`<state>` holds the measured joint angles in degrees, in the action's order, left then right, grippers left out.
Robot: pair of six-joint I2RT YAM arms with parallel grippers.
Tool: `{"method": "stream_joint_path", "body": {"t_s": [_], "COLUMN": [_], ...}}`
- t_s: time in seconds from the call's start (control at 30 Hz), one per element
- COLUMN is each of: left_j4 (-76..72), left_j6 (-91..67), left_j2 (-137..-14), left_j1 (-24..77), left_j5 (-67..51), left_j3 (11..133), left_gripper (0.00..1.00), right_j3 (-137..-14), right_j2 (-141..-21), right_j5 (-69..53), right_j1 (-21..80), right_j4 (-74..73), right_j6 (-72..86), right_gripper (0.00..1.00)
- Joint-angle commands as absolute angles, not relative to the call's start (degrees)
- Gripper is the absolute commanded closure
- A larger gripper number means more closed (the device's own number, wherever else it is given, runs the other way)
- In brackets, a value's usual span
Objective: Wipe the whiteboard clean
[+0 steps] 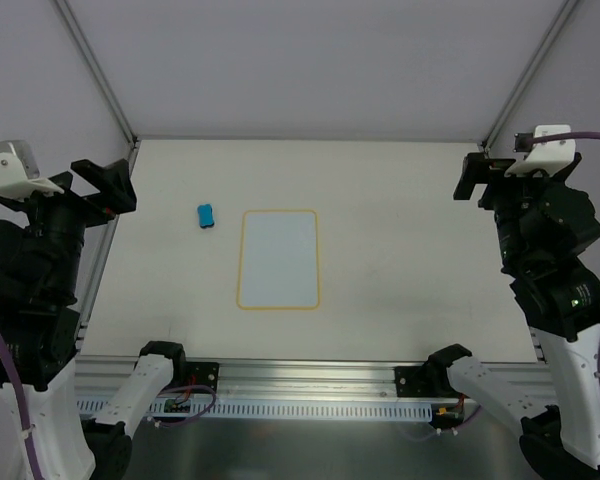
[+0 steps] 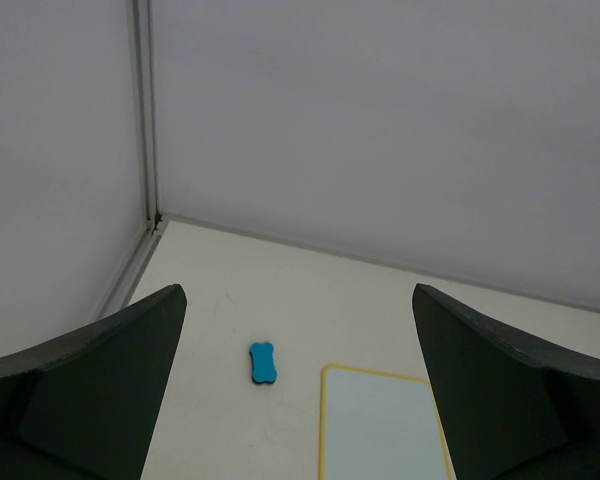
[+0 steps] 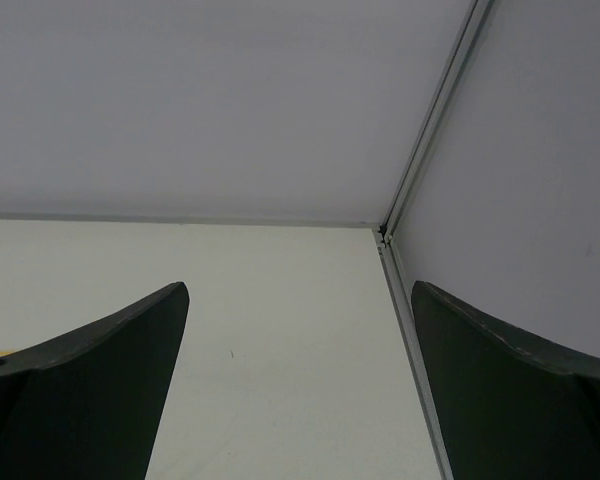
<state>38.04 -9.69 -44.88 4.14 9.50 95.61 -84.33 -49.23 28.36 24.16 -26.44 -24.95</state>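
The whiteboard [image 1: 279, 259], white with a thin yellow rim, lies flat at the middle of the table. Its surface looks plain white with no marks that I can see. It also shows in the left wrist view [image 2: 385, 430]. A small blue eraser block [image 1: 206, 215] lies on the table just left of the board, apart from it, and shows in the left wrist view [image 2: 264, 362]. My left gripper [image 1: 105, 185] is open and empty, raised at the far left edge. My right gripper [image 1: 477, 175] is open and empty, raised at the far right edge. The right wrist view holds bare table, walls and a bit of the board's yellow rim at its left edge.
Grey enclosure walls with metal corner rails [image 1: 95, 70] stand at the back and sides. A metal rail [image 1: 300, 378] runs along the near edge with both arm bases on it.
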Motion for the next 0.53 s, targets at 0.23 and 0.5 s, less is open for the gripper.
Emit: {"method": "stream_joint_path", "body": {"t_s": [0.23,0.5], "left_j4": [38.58,38.50], "left_j6": [-8.09,-7.91], "left_j2": [-42.10,-41.66], "left_j1": [5.36,5.54], "left_j5": [14.50,15.03], "left_j3": [99.67,99.05], "left_gripper": [0.01,0.01], "right_j3": [-86.57,-86.22], "right_j2": [-45.44,-43.95], "right_j5": [28.48,27.69], "right_j1": [23.91,23.82], "right_j4": [-24.26,-23.47], "right_j6": [-27.33,-27.33], "right_gripper": [0.01,0.01]}}
